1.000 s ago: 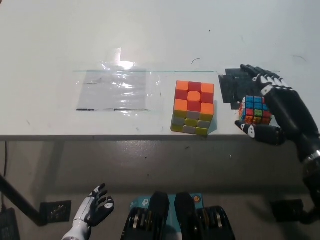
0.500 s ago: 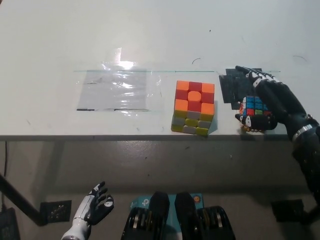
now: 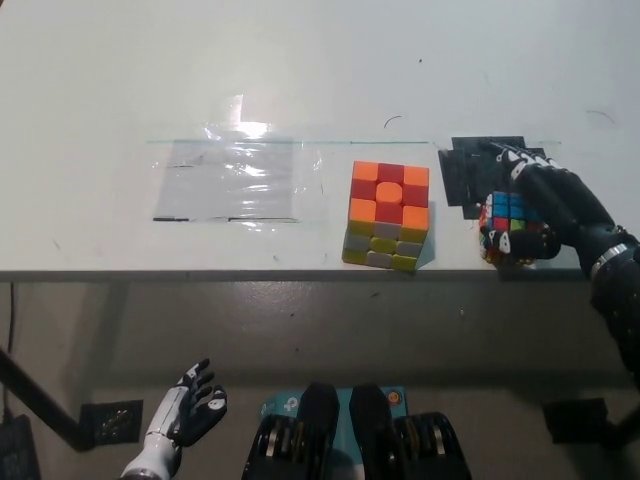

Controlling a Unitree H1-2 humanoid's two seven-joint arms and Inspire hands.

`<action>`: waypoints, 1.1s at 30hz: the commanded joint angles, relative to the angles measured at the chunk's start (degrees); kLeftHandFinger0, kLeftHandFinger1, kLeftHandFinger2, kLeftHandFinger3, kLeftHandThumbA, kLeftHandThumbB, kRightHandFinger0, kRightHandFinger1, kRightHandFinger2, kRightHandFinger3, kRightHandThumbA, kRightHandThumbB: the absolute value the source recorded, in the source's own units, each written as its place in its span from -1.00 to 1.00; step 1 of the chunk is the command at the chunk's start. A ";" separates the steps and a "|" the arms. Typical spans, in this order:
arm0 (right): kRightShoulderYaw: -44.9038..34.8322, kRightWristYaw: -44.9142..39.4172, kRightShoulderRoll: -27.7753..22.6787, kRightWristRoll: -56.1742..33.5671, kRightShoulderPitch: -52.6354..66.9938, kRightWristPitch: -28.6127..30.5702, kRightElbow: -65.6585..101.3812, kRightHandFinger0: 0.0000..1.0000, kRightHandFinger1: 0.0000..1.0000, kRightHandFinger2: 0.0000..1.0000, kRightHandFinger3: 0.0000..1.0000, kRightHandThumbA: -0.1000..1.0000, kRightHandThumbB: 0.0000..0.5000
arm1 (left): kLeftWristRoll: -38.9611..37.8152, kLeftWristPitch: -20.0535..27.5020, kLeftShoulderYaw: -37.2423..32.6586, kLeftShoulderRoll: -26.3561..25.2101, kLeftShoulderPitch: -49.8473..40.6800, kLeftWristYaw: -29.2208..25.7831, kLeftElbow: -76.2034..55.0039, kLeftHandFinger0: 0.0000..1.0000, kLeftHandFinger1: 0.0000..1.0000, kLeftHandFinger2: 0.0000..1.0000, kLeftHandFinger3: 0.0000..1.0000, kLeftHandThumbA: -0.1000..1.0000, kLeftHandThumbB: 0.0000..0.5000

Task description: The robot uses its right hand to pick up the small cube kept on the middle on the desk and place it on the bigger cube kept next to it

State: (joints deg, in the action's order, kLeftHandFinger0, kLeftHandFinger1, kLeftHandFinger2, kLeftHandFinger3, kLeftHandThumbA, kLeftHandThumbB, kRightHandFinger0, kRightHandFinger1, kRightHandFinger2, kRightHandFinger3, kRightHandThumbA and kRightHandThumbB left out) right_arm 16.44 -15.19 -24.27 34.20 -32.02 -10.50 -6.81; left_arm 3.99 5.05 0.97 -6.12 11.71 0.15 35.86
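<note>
Since the frame a second ago, the right hand (image 3: 545, 212) has been drawn in tighter over the small cube (image 3: 508, 222), the thumb that was spread below the cube now being tucked against its near face, and the forearm has swung lower toward the picture's right edge; the cube itself appears barely shifted. Nearest the camera, the left hand (image 3: 190, 410) is seen hanging below the desk edge at lower left, fingers loosely apart, nothing held, well clear of the work. On the desk (image 3: 120, 80), close to its front edge, the small cube is wrapped by the black fingers from above and behind, so the grasp is judged closed on it, though whether it has been lifted off the surface cannot be told. To its left, near but apart, the bigger cube (image 3: 388, 215) stands with its orange and red top face unobstructed. Farther left a clear plastic sheet (image 3: 228, 182) lies flat, and just behind the right hand a dark patch (image 3: 470, 165) is noted on the desk. The step in hand is judged to be the securing of the grasp, placement not yet begun. The next move would call for a lift high enough to clear the bigger cube's top edge, a carry leftward, and a level lowering onto the centre of that face.
</note>
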 commanded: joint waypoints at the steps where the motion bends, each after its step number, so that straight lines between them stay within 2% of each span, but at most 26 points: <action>1: -0.42 0.43 -0.42 -0.49 0.16 1.56 0.53 1.00 1.00 1.00 1.00 0.44 0.89 | -0.43 0.48 0.38 -0.76 1.81 -0.26 -1.13 1.00 1.00 1.00 1.00 -0.33 0.20; 4: -0.31 0.34 0.05 -0.22 1.34 1.05 1.14 1.00 1.00 1.00 1.00 0.50 0.86 | -0.62 -0.23 0.49 -0.71 1.97 -0.16 -1.70 1.00 1.00 1.00 1.00 -0.36 0.17; 6: -0.31 0.43 1.35 -1.07 2.85 0.90 1.23 1.00 1.00 1.00 1.00 0.47 0.77 | 1.15 -0.65 -0.45 -1.09 2.25 -0.81 -1.76 1.00 1.00 1.00 1.00 -0.26 0.13; 7: -0.12 0.49 1.64 -0.88 3.22 0.98 1.37 1.00 1.00 1.00 1.00 0.47 0.74 | 1.10 -0.33 -0.41 -1.05 2.37 -0.93 -1.46 1.00 1.00 1.00 1.00 -0.28 0.13; 11: 0.70 2.70 3.65 0.24 4.22 2.32 -0.76 1.00 1.00 1.00 1.00 0.54 0.78 | 0.93 0.07 -0.38 -1.05 2.93 -0.78 -0.95 1.00 1.00 1.00 1.00 -0.28 0.18; 16: 0.89 3.65 4.71 0.45 4.56 2.57 -3.47 1.00 1.00 1.00 1.00 0.45 0.64 | 0.23 0.33 -0.07 -1.08 3.25 -0.31 -1.19 1.00 1.00 1.00 1.00 -0.28 0.15; 18: 0.99 4.53 4.68 0.45 4.36 3.80 -5.51 1.00 1.00 1.00 1.00 0.39 0.57 | -0.31 -0.26 0.19 -0.86 2.93 -0.06 -2.00 1.00 1.00 1.00 1.00 -0.30 0.12; 19: 1.10 4.84 4.56 0.54 4.24 4.36 -6.11 1.00 1.00 1.00 1.00 0.36 0.48 | -0.65 -0.28 0.42 -0.75 2.95 -0.03 -1.89 1.00 1.00 1.00 1.00 -0.31 0.17; 21: 1.61 4.90 3.92 0.97 3.76 5.28 -7.30 1.00 1.00 1.00 1.00 0.37 0.27 | -1.02 0.09 0.58 -0.74 3.04 0.22 -1.50 1.00 1.00 1.00 1.00 -0.32 0.19; 24: 4.86 6.42 1.56 6.56 2.14 6.77 -8.83 1.00 1.00 1.00 1.00 0.40 0.06 | -1.84 -0.74 1.00 -0.54 2.95 0.70 -2.02 1.00 1.00 1.00 1.00 -0.34 0.20; 25: 5.31 7.47 1.02 6.59 1.72 8.90 -9.60 1.00 1.00 1.00 1.00 0.29 -0.02 | -1.71 -1.00 1.00 -0.52 2.86 0.56 -2.30 1.00 1.00 1.00 1.00 -0.34 0.20; 26: 5.83 8.64 0.52 7.22 1.22 10.02 -10.45 1.00 1.00 1.00 1.00 0.25 0.00 | -1.12 -1.03 0.71 -0.60 3.06 0.26 -2.29 1.00 1.00 1.00 1.00 -0.33 0.18; 27: 6.36 9.29 0.27 8.28 0.68 9.76 -11.36 0.55 0.85 1.00 1.00 0.25 0.03 | -1.16 -1.18 0.79 -0.53 3.05 0.13 -2.37 1.00 1.00 1.00 1.00 -0.33 0.19; 28: 7.36 10.20 -0.16 10.32 0.07 9.17 -12.08 -0.09 0.20 0.82 1.00 0.26 0.07 | -1.03 -0.83 0.66 -0.64 3.05 0.19 -2.23 1.00 1.00 1.00 1.00 -0.32 0.18; 29: 7.41 10.23 -0.21 10.41 0.00 8.90 -12.20 -0.37 -0.08 0.60 1.00 0.22 0.02 | -1.02 -0.68 0.61 -0.69 3.00 0.27 -2.21 1.00 1.00 1.00 1.00 -0.31 0.19; 30: 7.54 10.27 -0.26 10.49 -0.30 8.54 -12.61 -0.56 -0.25 0.47 1.00 0.20 0.02 | -1.03 -0.43 0.57 -0.75 3.06 0.36 -2.01 1.00 1.00 1.00 1.00 -0.31 0.19; 31: 8.10 13.65 -0.52 11.67 -1.53 10.45 -16.40 -0.65 -0.38 0.31 1.00 -0.09 -0.20 | 0.01 0.55 0.03 -1.09 3.46 -0.13 -0.86 1.00 1.00 1.00 1.00 -0.23 0.26; 32: 8.32 16.18 -0.70 12.45 -1.88 11.63 -17.97 -0.81 -0.54 0.14 1.00 -0.27 -0.35 | -0.45 0.39 0.22 -0.99 3.52 0.11 -0.95 1.00 1.00 1.00 1.00 -0.25 0.25; 33: 8.51 18.77 -0.79 13.26 -2.28 12.57 -19.74 -1.00 -1.00 -0.44 1.00 -0.62 -0.55 | -0.51 0.04 0.24 -0.95 3.54 0.12 -1.14 1.00 1.00 1.00 1.00 -0.27 0.23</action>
State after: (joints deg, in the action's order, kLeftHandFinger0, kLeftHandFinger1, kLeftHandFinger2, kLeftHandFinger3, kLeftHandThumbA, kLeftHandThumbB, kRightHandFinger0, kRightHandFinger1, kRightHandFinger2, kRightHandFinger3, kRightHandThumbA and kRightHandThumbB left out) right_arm 23.36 -2.26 -23.33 42.42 -33.60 -1.23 -21.45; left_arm 3.70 4.26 1.09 -6.32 13.52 0.38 35.65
